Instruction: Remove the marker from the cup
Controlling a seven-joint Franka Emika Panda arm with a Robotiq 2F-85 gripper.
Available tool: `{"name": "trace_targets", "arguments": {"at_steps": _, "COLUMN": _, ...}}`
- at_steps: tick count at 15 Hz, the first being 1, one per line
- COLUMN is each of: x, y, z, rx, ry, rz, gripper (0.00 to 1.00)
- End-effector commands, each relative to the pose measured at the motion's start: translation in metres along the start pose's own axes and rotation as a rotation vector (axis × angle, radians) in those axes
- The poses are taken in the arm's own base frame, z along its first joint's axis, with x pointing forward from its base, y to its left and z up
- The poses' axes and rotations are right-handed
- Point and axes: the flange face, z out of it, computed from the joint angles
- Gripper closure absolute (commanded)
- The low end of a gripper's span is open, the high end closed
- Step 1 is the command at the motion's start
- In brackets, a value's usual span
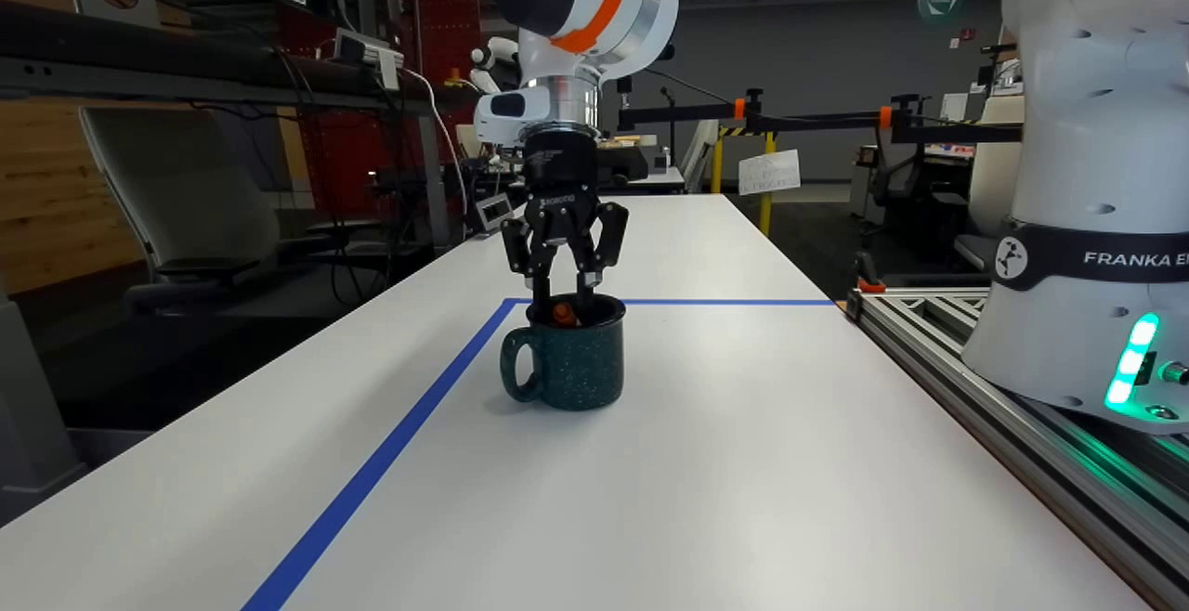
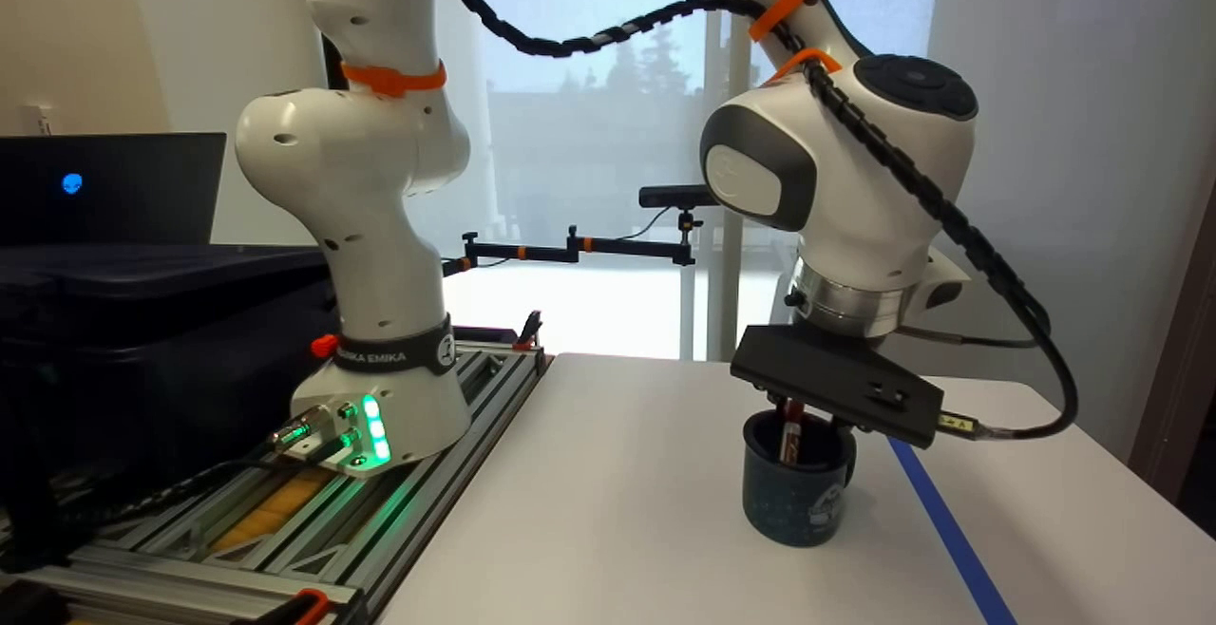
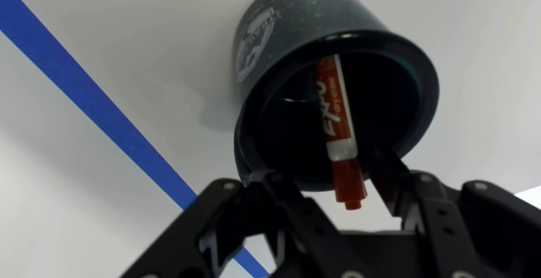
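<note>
Far left of the jaws, in an exterior view, a laptop (image 2: 112,190) with a blue alien-head emblem is cut off by the picture edge. Left of the jaws, in the wrist view, blue tape (image 3: 97,106) runs diagonally, partly obscured. Below the jaws, the speckled teal-green mug (image 3: 308,16) stands upright on the white table (image 1: 743,462); its white printed emblem is not fully legible. The red dry-erase marker (image 3: 338,115) leans inside the mug, cap raised between the jaws, lower end hidden. Barrel text: "EXPO", "dry erase". The Robotiq gripper (image 1: 563,304) has its jaws parted, one finger to each side of the cap, gripping nothing. The fingertips are hard to distinguish against the dark mug interior; contact with the rim cannot be determined. Housing above the jaws: "ROBOTIQ". Right of the jaws, in an exterior view, a paper sheet (image 1: 769,172) bears writing too faint to read. Farther right, the black arm-base band (image 1: 1059,263) reads "FRANKA E", then is cut off.
</note>
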Motion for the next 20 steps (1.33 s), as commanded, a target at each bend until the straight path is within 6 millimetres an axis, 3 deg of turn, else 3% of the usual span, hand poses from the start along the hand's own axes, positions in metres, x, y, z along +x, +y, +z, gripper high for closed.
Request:
{"name": "trace_targets", "arguments": {"at_steps": 1, "x": -0.004, "y": 0.002, "z": 0.004, "rx": -0.003, "ry": 0.012, "rz": 0.002, "gripper": 0.47}}
{"name": "trace_targets", "arguments": {"at_steps": 10, "x": -0.022, "y": -0.009, "z": 0.015, "rx": 0.025, "ry": -0.005, "rz": 0.034, "gripper": 0.48}}
{"name": "trace_targets", "arguments": {"at_steps": 13, "x": -0.020, "y": -0.009, "z": 0.016, "rx": 0.025, "ry": 0.004, "rz": 0.031, "gripper": 0.57}}
{"name": "trace_targets", "arguments": {"at_steps": 15, "x": -0.018, "y": -0.008, "z": 0.016, "rx": 0.024, "ry": 0.004, "rz": 0.025, "gripper": 0.55}}
{"name": "trace_targets", "arguments": {"at_steps": 20, "x": -0.019, "y": -0.007, "z": 0.019, "rx": 0.032, "ry": 0.003, "rz": 0.013, "gripper": 0.68}}
